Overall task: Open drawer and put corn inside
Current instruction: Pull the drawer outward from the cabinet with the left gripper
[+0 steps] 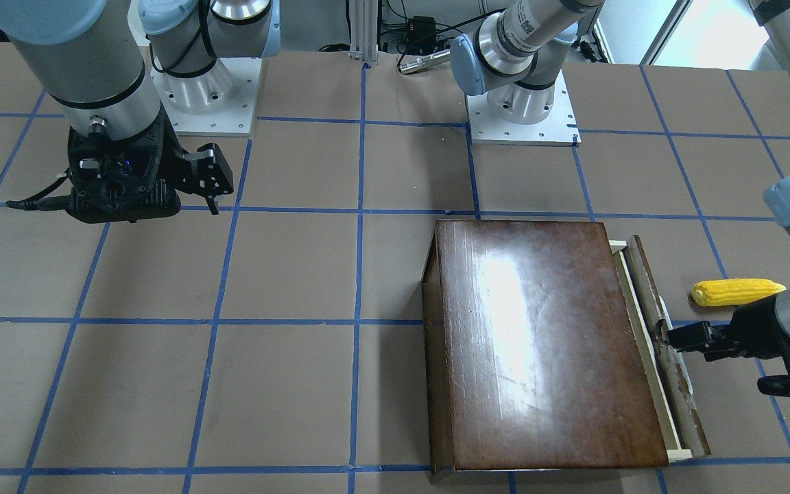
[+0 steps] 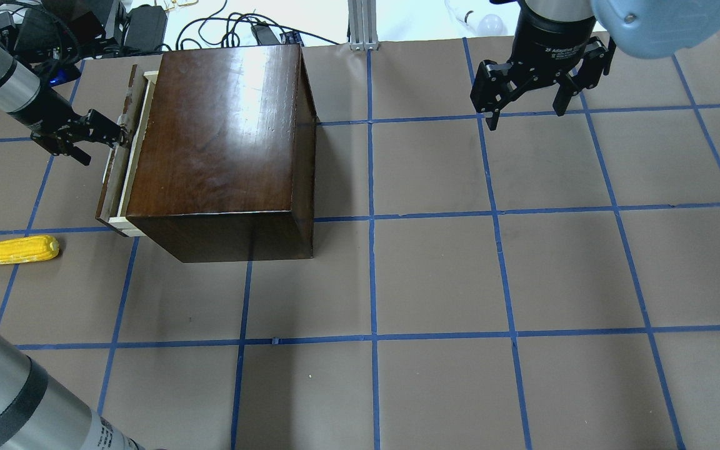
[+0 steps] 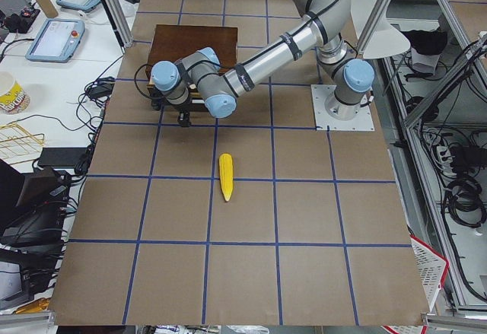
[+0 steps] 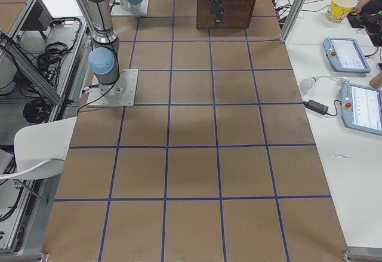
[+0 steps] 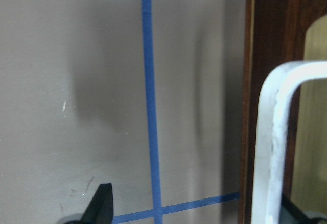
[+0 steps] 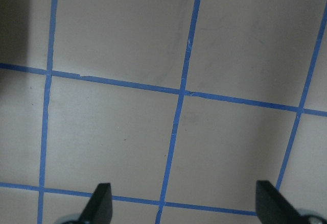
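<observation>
The glossy dark-brown box (image 2: 222,144) stands on the table; it also shows in the front view (image 1: 546,343). Its drawer (image 2: 124,162) is pulled out a little, so a strip of pale wood shows behind the dark front panel (image 1: 673,384). My left gripper (image 2: 113,132) is at the drawer's silver handle (image 5: 271,132). It is open, and the handle lies between the fingers, close to one of them. The yellow corn (image 2: 20,249) lies on the table beside the drawer front, also in the front view (image 1: 738,291). My right gripper (image 2: 525,106) is open and empty, above the table far from the box.
Blue tape lines grid the brown table cover (image 2: 435,275). The two arm bases (image 1: 203,89) (image 1: 522,110) are bolted at the robot's side. Cables and devices lie beyond the far edge (image 2: 147,25). The corn lies close to my left arm (image 3: 226,176).
</observation>
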Robot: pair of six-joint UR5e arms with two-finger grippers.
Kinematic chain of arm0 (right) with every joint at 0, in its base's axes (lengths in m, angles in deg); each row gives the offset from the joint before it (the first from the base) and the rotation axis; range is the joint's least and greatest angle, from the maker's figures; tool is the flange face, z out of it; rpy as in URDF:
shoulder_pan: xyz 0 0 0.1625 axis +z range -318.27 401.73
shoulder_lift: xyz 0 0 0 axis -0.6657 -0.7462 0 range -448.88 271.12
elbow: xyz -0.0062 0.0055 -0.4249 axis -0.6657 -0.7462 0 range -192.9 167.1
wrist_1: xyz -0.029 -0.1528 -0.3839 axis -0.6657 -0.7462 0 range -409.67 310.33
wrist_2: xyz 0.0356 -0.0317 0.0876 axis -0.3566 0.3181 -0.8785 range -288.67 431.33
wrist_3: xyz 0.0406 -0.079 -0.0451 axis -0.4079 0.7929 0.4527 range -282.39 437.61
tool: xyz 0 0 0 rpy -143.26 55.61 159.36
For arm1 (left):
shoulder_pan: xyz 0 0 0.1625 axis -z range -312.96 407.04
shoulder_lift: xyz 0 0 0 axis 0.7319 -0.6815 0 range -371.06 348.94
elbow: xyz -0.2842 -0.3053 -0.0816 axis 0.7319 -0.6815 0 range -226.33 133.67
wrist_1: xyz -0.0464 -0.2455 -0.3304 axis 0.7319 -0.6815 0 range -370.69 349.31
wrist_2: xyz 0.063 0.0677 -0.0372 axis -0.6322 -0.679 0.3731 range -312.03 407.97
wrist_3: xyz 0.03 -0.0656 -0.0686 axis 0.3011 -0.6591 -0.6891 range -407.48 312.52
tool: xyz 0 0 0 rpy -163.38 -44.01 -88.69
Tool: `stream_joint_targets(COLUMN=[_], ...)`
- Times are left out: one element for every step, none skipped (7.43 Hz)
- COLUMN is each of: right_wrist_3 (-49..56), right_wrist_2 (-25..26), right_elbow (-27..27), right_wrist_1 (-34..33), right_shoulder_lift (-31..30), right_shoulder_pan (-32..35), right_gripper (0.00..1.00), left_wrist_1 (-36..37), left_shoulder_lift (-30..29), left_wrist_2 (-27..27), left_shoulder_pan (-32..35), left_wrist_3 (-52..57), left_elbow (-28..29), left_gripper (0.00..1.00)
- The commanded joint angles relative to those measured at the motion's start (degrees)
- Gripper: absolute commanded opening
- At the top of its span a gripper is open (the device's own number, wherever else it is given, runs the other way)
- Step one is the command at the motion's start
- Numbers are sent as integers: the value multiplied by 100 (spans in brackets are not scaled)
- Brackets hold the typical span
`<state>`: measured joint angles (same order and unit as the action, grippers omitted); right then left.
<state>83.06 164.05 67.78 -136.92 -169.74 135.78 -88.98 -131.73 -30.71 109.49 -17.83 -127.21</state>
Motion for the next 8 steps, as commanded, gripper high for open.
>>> stream_joint_targets(right_wrist_3=[9, 0, 9, 9, 9, 0, 0, 9], right_wrist_2=[0, 0, 0, 0, 0, 0, 0, 0], right_elbow=[0, 0, 0, 0, 0, 0, 0, 0], right_wrist_1=[-2, -2, 6, -2, -2, -2, -2, -2], right_shoulder_lift=[0, 0, 0, 0, 0, 0, 0, 0], right_shoulder_pan=[0, 0, 0, 0, 0, 0, 0, 0], right_gripper=[100, 100, 100, 100, 100, 100, 100, 100], left_wrist_1=[15, 15, 15, 15, 15, 15, 15, 15], left_shoulder_lift=[-1, -18, -9, -9, -9, -9, -9, -18], left_wrist_2=[-16, -7, -16, -16, -42, -42, -42, -42], left_shoulder_pan=[-83, -153, -163, -163, -172, -172, -172, -302], left_wrist_3=[84, 93, 102, 102, 102, 111, 128, 137], left_elbow=[28, 37, 46, 63, 107, 108, 108, 108], left_gripper=[100, 100, 100, 100, 100, 100, 100, 100])
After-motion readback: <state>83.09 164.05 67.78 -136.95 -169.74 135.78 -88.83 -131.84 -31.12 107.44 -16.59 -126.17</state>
